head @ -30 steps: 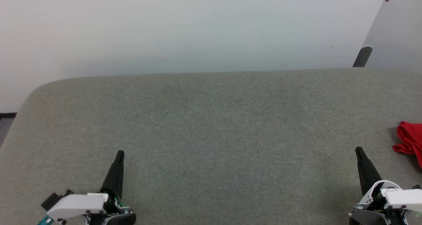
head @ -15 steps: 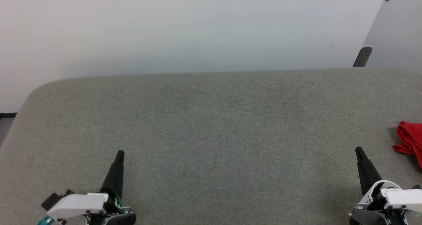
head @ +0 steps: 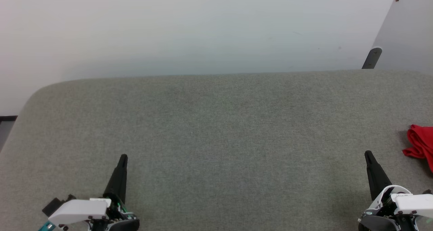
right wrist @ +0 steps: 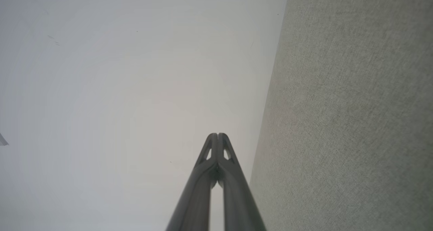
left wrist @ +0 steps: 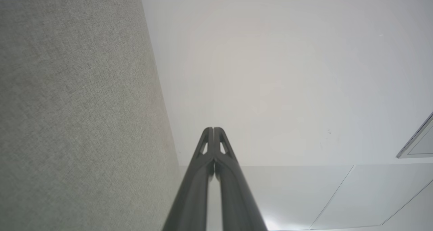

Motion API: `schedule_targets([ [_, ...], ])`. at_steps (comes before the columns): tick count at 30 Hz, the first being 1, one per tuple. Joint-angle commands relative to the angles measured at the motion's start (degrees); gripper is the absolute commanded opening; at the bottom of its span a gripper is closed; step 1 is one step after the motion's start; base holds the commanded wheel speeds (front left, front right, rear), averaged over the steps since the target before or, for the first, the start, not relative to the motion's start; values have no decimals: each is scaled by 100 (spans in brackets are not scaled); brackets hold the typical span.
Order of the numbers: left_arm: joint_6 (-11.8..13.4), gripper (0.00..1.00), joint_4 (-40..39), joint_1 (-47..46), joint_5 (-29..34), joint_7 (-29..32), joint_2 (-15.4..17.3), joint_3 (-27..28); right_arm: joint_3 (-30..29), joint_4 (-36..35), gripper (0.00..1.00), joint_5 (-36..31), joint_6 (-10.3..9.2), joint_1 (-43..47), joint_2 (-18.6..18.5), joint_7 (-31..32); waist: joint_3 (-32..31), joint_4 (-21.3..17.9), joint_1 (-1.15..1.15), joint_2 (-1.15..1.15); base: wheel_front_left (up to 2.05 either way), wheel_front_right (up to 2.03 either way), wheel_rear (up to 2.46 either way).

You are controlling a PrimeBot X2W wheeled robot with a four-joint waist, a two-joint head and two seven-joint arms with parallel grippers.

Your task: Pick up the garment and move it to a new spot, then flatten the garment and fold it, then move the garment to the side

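Mostly, a grey cloth-covered worktop spreads before me, its far-left corner rounded, with a pale plain surface beyond its far edge. At the worktop's right edge, roughly midway between near and far, lies the garment, a crumpled red heap cut off by the frame, so I see little more than its folds. My right gripper hovers by the near-right corner, near the garment but apart from it, fingers pressed together on nothing. My left gripper is toward the near-left corner, likewise closed tight and empty, well apart from the garment.
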Motion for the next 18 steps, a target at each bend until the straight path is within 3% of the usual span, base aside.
schedule_targets([
  [1,-27,0,7,-53,-6,13,-6,15,5,2,0,23,2,-16,20,0,0,0,0,0,0,0,0],
  [18,-27,0,6,-53,-5,14,-7,15,5,2,0,23,2,-16,20,-1,0,0,0,0,0,0,0],
])
